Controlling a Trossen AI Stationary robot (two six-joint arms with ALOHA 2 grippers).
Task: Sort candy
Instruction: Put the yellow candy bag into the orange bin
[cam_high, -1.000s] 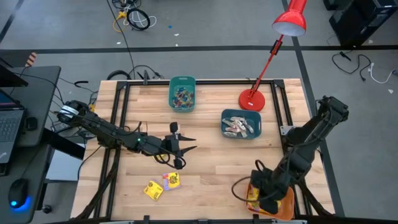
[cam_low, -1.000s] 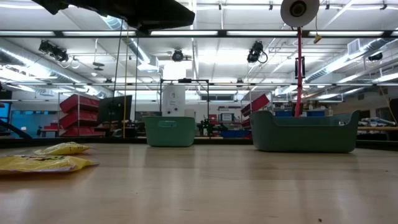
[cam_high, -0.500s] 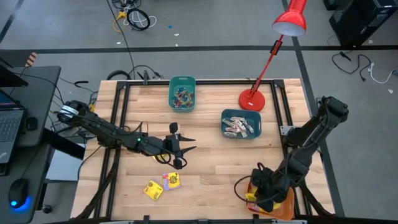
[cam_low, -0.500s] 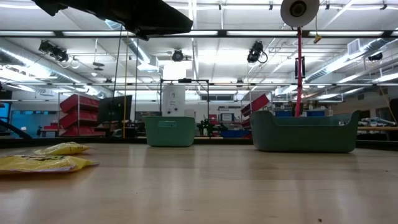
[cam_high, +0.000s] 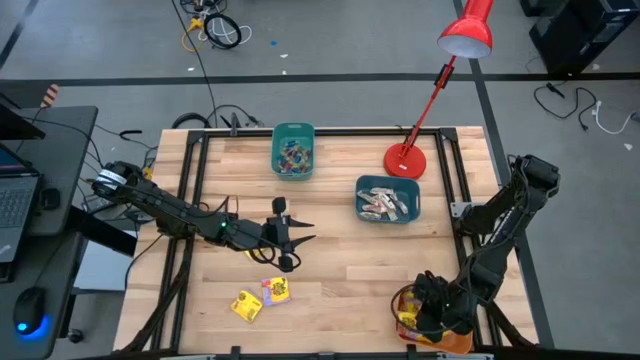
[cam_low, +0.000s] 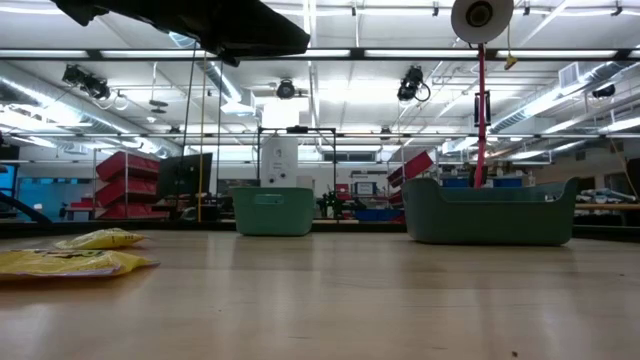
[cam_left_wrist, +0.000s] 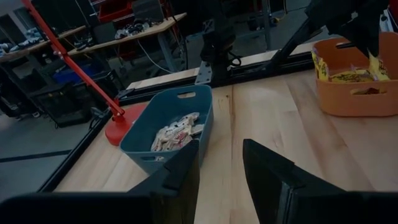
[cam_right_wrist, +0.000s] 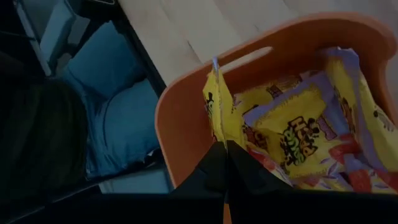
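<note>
Two yellow candy packets (cam_high: 247, 305) (cam_high: 276, 290) lie flat on the table near its near edge; the low view shows them too (cam_low: 70, 262). My left gripper (cam_high: 305, 232) hovers open just beyond them, touching nothing; the left wrist view shows its fingers apart (cam_left_wrist: 221, 168). My right gripper (cam_high: 422, 315) is over the orange bin (cam_high: 458, 335) at the near right corner, shut on a yellow packet (cam_right_wrist: 214, 106). More yellow packets (cam_right_wrist: 298, 143) fill that bin. My right gripper pinches a yellow packet by its lower edge (cam_right_wrist: 219, 138) between the two fingers. The packet stands edge-on beyond the fingertips, just inside the orange bin's wall (cam_right_wrist: 186, 124). Whether it rests on the packets below cannot be told.
A teal bin (cam_high: 293, 150) of small coloured pieces sits at the far edge. A blue bin (cam_high: 388, 198) of pale stick-shaped pieces stands right of centre, also in the left wrist view (cam_left_wrist: 168, 130). A red lamp's base (cam_high: 404, 160) stands beside it.
My right gripper has shifted a little toward the table's right and near edge above the orange bin, staying shut on the packet. The left arm has kept still.
</note>
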